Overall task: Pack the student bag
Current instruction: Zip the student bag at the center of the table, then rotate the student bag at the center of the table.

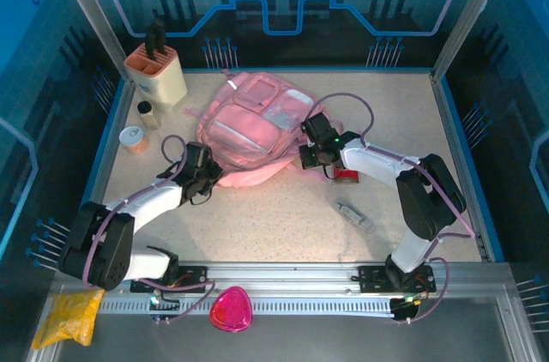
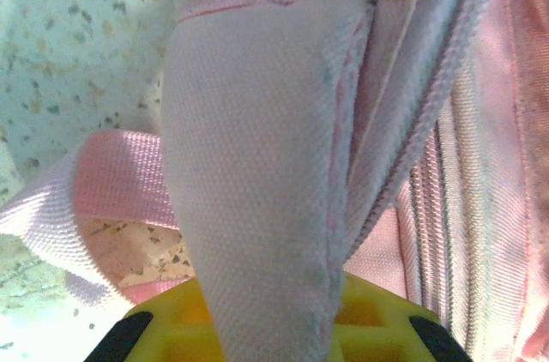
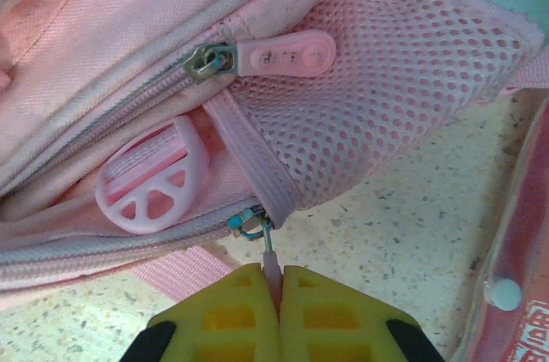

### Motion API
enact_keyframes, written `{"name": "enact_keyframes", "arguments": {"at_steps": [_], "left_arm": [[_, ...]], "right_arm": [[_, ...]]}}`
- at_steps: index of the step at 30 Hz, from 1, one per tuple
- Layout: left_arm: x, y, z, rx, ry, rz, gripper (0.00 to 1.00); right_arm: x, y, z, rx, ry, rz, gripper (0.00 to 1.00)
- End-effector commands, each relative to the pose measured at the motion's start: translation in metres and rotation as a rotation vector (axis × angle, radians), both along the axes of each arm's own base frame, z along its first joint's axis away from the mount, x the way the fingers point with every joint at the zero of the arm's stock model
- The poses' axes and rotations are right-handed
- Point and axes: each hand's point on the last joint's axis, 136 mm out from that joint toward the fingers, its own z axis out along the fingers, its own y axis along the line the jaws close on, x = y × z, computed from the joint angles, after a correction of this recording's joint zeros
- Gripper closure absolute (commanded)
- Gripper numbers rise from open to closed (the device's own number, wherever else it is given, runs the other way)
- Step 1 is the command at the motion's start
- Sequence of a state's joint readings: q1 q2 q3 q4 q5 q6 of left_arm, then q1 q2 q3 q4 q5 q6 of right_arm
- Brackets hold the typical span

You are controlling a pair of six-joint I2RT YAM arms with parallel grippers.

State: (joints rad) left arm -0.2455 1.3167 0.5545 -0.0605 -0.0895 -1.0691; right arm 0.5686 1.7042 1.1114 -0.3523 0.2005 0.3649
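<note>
— Fingers (image 3: 227, 310) of the right gripper (image 3: 276, 276): how are they set?

— They are pressed together, and a thin pink zip tab (image 3: 271, 252) is pinched between the yellow pads. Its slider (image 3: 249, 223) is seen just beyond the fingertips, at the end of a zip on the student bag (image 3: 103, 53).

— What is found farther out from those fingers?

— Up and to the left, a round pink charm (image 3: 154, 177) with spokes is tucked between two zip lines. Beyond it a rounded pink zip pull (image 3: 283, 55) is laid flat. To the right, a pink mesh pocket (image 3: 403, 79) is stretched over the bag's side. Speckled tabletop (image 3: 386, 233) is seen to the right of the fingertips.

— And the left gripper (image 2: 274, 332)?

— Its yellow fingers (image 2: 171, 328) are closed on a thick fold of the bag's pink fabric, which is gripped between them. A pink webbing strap (image 2: 103, 182) is looped just to their left, over the table.

— Where is the bag placed overall?

— From above, it is seen laid flat at mid-table between the two grippers. It is held at its near-left edge by the left fingers and at its near-right edge by the right ones. Well beyond the left fingers, an orange-topped holder (image 1: 157, 70), a small jar (image 1: 146, 113) and a round cup (image 1: 135, 137) are set. A red item (image 1: 346, 175) is laid near the right fingers.
</note>
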Motion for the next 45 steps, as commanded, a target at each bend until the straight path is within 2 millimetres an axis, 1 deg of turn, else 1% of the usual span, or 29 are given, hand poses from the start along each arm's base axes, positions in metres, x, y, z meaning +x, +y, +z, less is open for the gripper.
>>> {"name": "enact_keyframes", "arguments": {"at_steps": [1, 3, 4, 5, 6, 7, 8, 10, 11, 12, 14, 15, 17, 19, 22, 24, 25, 27, 31, 35, 38, 41, 42, 44, 45], "left_arm": [[-0.027, 0.038, -0.02, 0.135, 0.109, 0.008, 1.0], [-0.024, 0.033, -0.017, 0.122, 0.106, -0.026, 1.0], [-0.023, 0.029, -0.015, 0.112, 0.099, -0.046, 0.98], [-0.023, 0.027, -0.013, 0.103, 0.098, -0.06, 0.92], [-0.023, 0.024, -0.01, 0.091, 0.09, -0.072, 0.85], [-0.024, 0.02, -0.006, 0.074, 0.074, -0.091, 0.73], [-0.025, 0.016, 0.0, 0.057, 0.054, -0.108, 0.64], [-0.026, 0.006, 0.012, 0.025, 0.009, -0.144, 0.52], [-0.029, 0.003, 0.018, 0.02, -0.002, -0.154, 0.5], [-0.032, 0.001, 0.023, 0.027, -0.006, -0.154, 0.48], [-0.036, -0.005, 0.04, 0.028, -0.051, -0.159, 0.47], [-0.036, -0.009, 0.048, 0.019, -0.077, -0.166, 0.46], [-0.036, -0.02, 0.064, -0.004, -0.128, -0.179, 0.45], [-0.034, -0.036, 0.076, -0.033, -0.168, -0.211, 0.44], [-0.03, -0.063, 0.086, -0.055, -0.198, -0.265, 0.43], [-0.027, -0.078, 0.087, -0.051, -0.197, -0.296, 0.42], [-0.024, -0.087, 0.087, -0.058, -0.197, -0.312, 0.42], [-0.017, -0.104, 0.086, -0.069, -0.208, -0.341, 0.42], [-0.001, -0.134, 0.084, -0.076, -0.2, -0.398, 0.41], [0.012, -0.156, 0.084, -0.095, -0.191, -0.437, 0.41], [0.013, -0.168, 0.078, -0.083, -0.184, -0.449, 0.43], [0.009, -0.185, 0.071, -0.123, -0.157, -0.492, 0.45], [0.007, -0.191, 0.072, -0.132, -0.156, -0.512, 0.48], [0.002, -0.198, 0.068, -0.113, -0.153, -0.532, 0.5], [-0.002, -0.2, 0.059, -0.108, -0.129, -0.538, 0.52]], "right_arm": [[0.016, -0.023, 0.018, -0.028, -0.041, -0.075, 1.0], [0.007, -0.005, 0.022, 0.037, -0.022, -0.007, 1.0], [0.001, 0.003, 0.025, 0.057, -0.015, 0.022, 1.0], [-0.004, 0.009, 0.028, 0.07, -0.008, 0.045, 0.92], [-0.008, 0.01, 0.031, 0.085, 0.001, 0.046, 0.83], [-0.012, 0.014, 0.035, 0.127, 0.015, 0.059, 0.78], [-0.015, 0.016, 0.041, 0.172, 0.027, 0.061, 0.75], [-0.015, 0.018, 0.053, 0.253, 0.051, 0.04, 0.69], [-0.012, 0.018, 0.061, 0.295, 0.062, 0.012, 0.64], [-0.01, 0.018, 0.067, 0.329, 0.067, -0.007, 0.6], [-0.002, 0.021, 0.08, 0.372, 0.05, -0.047, 0.48], [0.003, 0.02, 0.082, 0.374, 0.039, -0.064, 0.46], [0.016, 0.017, 0.079, 0.369, 0.041, -0.131, 0.41], [0.028, 0.015, 0.071, 0.357, 0.066, -0.19, 0.38], [0.044, 0.023, 0.063, 0.384, 0.101, -0.23, 0.37], [0.054, 0.028, 0.055, 0.393, 0.114, -0.256, 0.37], [0.058, 0.028, 0.047, 0.398, 0.137, -0.275, 0.37], [0.066, 0.034, 0.037, 0.444, 0.182, -0.293, 0.4], [0.076, 0.029, 0.018, 0.446, 0.182, -0.359, 0.42], [0.083, 0.024, 0.005, 0.472, 0.197, -0.403, 0.42], [0.09, 0.021, -0.004, 0.493, 0.202, -0.434, 0.43], [0.095, 0.026, -0.009, 0.507, 0.208, -0.43, 0.47], [0.097, 0.029, -0.009, 0.516, 0.209, -0.424, 0.5], [0.099, 0.03, -0.012, 0.521, 0.208, -0.425, 0.56], [0.1, 0.03, -0.012, 0.53, 0.203, -0.425, 0.59]]}}
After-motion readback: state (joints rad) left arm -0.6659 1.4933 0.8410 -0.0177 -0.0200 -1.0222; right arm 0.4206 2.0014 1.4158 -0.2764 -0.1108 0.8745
